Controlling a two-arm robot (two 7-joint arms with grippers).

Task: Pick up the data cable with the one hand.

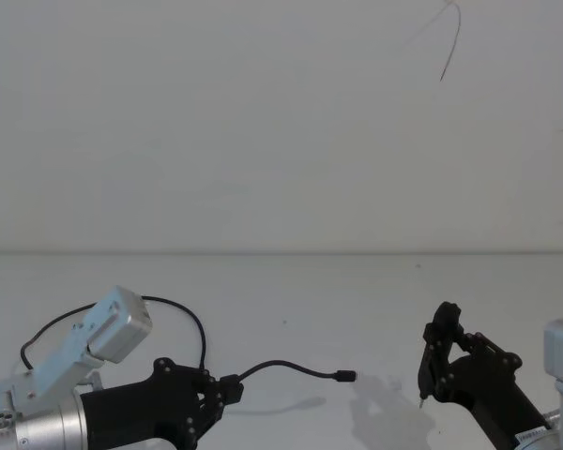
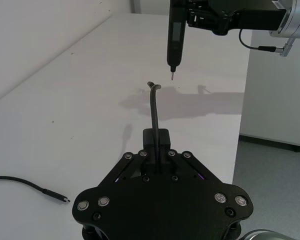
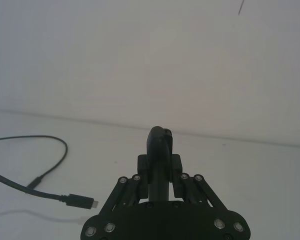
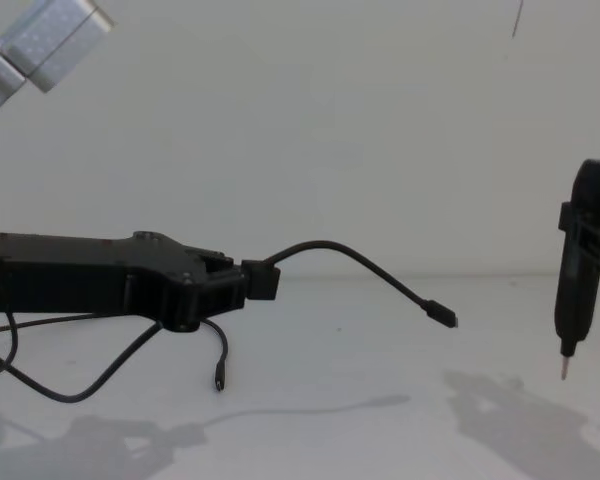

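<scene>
Left hand: closed on the data cable near one end, above the tabletop.
Data cable: short free end arcs forward in the air; the rest droops below.
Right hand: clamped on a slim pointed tool, off to the right.
Risk: the cable may slip from the grip if its trailing length drags.

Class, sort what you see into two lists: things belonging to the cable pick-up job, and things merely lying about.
Job: data cable; left gripper, shut on it.
Not the job: slim black tool held in right gripper; white table.
</scene>
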